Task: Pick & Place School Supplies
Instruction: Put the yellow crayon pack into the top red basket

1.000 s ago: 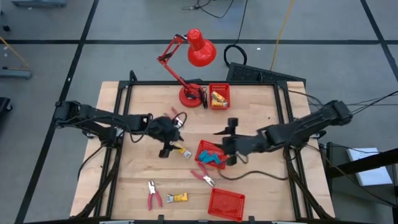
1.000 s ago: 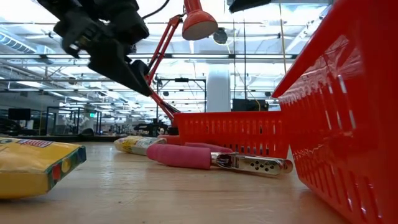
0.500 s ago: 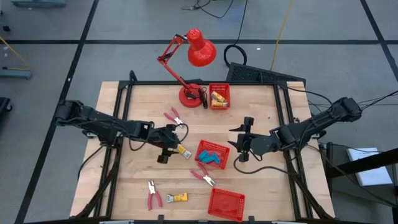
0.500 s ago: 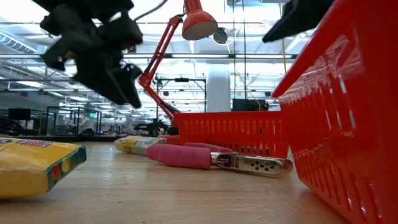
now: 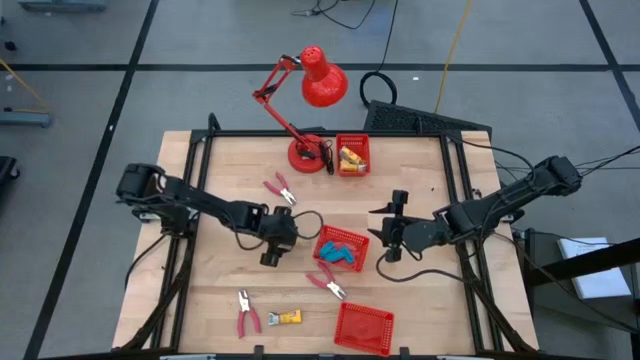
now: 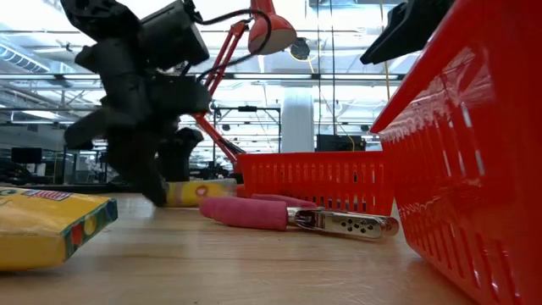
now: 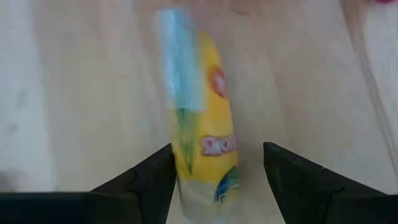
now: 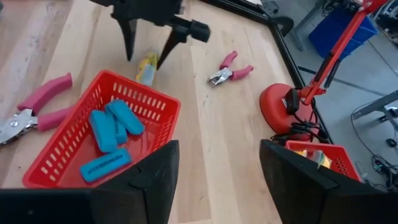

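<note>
Beside the basket (image 5: 343, 248), the spread left gripper (image 5: 277, 243) straddles the yellow tube (image 7: 205, 140).

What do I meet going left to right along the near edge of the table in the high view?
Red-handled pliers → small yellow tube → empty red basket. Farther in, the left tool straddles another yellow tube; the right tool waits open beside the basket of blue erasers.

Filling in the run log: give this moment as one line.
left gripper: jaws open, straddling yellow glue tube on wooden table | right gripper: open, beside red mesh basket of blue erasers
</note>
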Robot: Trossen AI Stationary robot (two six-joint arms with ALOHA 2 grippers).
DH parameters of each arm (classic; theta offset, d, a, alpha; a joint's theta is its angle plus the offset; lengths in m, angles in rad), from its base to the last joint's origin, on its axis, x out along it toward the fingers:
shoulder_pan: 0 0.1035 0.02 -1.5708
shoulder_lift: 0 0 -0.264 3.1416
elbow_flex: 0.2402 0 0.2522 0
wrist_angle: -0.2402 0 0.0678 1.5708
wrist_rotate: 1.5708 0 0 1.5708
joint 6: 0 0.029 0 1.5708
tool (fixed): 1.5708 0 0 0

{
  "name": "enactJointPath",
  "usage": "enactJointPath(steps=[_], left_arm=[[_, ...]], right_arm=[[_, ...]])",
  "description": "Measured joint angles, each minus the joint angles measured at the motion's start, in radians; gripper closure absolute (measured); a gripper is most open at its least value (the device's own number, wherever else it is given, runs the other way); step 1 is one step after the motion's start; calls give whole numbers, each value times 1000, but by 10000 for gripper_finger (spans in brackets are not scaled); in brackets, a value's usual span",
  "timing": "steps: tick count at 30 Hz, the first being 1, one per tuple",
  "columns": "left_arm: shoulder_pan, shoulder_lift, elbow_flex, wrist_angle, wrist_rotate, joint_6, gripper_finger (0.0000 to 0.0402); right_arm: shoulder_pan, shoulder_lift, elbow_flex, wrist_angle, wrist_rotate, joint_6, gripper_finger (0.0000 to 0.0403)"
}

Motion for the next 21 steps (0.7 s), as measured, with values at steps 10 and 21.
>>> enactJointPath(steps=[10,21], left_arm=[[16,28,7,8,-9,-29,176],[21,28,6,0,-68,-87,350]], right_arm=[[0,0,0,-4,-1,22,190],[0,0,0,-1,-2,54,191]])
